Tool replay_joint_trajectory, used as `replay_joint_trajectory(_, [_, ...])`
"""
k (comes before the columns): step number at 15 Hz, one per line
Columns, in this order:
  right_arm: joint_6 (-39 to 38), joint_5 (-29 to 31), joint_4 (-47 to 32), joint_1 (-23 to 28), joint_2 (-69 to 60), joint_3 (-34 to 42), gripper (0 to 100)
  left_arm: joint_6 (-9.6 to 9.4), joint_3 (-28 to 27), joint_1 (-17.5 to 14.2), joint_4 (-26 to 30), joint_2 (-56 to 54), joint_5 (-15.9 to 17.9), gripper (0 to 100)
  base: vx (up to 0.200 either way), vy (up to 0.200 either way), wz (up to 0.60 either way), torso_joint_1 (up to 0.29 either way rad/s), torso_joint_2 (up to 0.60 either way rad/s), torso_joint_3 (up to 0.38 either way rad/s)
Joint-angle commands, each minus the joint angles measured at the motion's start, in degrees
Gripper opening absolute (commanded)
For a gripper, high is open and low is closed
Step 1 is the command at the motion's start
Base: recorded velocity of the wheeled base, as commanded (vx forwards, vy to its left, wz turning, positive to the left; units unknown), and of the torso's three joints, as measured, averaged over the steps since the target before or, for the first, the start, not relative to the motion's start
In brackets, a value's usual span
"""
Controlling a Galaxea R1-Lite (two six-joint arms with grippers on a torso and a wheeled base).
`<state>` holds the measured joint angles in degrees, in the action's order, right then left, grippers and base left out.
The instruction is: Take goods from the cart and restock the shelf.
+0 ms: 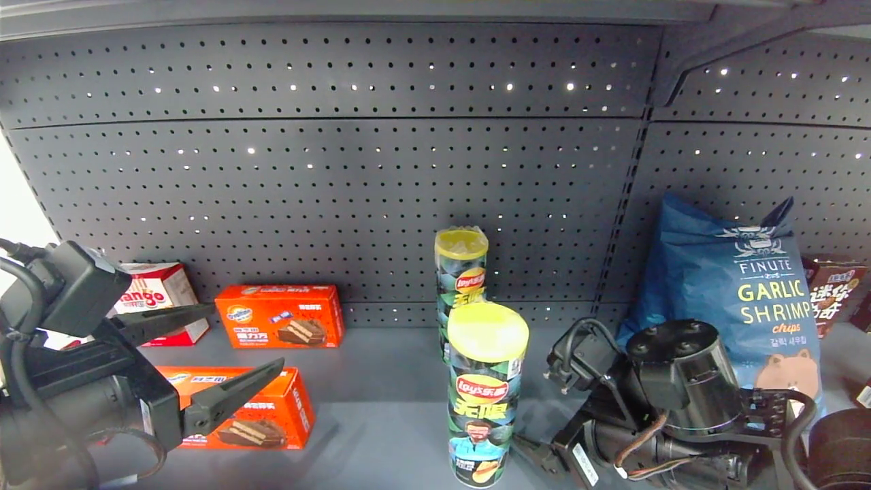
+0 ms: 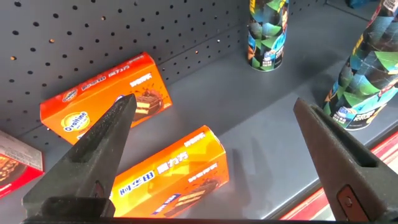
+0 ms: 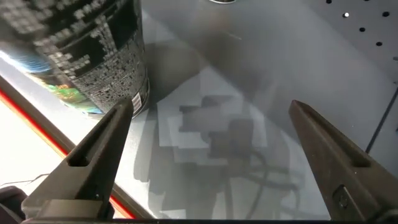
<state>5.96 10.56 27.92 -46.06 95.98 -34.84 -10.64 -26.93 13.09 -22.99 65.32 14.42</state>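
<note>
Shelf: dark grey metal deck (image 1: pixel 381 415) with a perforated back panel (image 1: pixel 340 190) and a red strip (image 2: pixel 348 186) along its front lip; goods stand in groups by kind, presumably so that each product keeps its own facing. Large blue foil bag of garlic shrimp chips (image 1: pixel 735 286) stands upright at the right, leaning on the back panel, which likely props it. Two tall cylindrical chip canisters with yellow lids sit mid-shelf in a file: rear canister (image 1: pixel 461 272) near the panel, front canister (image 1: pixel 484 395) close to the lip, labels outward, a row filled back to front. Two flat orange cardboard wafer boxes lie at the left: rear box (image 1: pixel 280 316) against the panel, front box (image 1: pixel 286 408) nearer the lip and slightly skewed. Red-and-white carton (image 1: pixel 160 292) sits at the far left, partly hidden by the left arm. Small brown snack packet (image 1: pixel 833 289) stands behind the bag's right edge. Left gripper (image 2: pixel 212 102) hangs above the front orange box, jaws spread wide, nothing between them. Right gripper (image 3: pixel 210 109) hovers low over bare deck just beside the front canister, jaws likewise wide apart and empty; the canister stands outside its span, apart from the fingers. Judgement: the placed goods rest unaided and both tools are free for another item from the cart.
</note>
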Motion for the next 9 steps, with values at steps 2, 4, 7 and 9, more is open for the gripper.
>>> replay_joint_trajectory(2, [0.02, -0.01, 0.03, 0.0, 0.09, -0.75, 100, 0.01, 0.03, 0.0, -0.04, 0.16, -0.01, 100, 0.0, 0.0, 0.0, 0.0, 0.0, 0.0])
replay_joint_trajectory(4, [-0.07, -0.01, 0.03, 0.09, 1.14, -1.9, 100, 0.01, 0.03, 0.0, -0.04, 0.16, -0.01, 100, 0.0, 0.0, 0.0, 0.0, 0.0, 0.0])
replay_joint_trajectory(7, [0.02, -0.01, 0.03, 0.09, 1.93, -2.42, 100, 0.01, 0.12, -0.08, -0.04, 0.16, -0.01, 100, 0.0, 0.0, 0.0, 0.0, 0.0, 0.0])
replay_joint_trajectory(9, [0.02, -0.01, 0.03, 0.18, 2.02, -2.42, 100, 0.01, 0.21, -0.08, -0.04, 0.07, -0.01, 100, 0.0, 0.0, 0.0, 0.0, 0.0, 0.0])
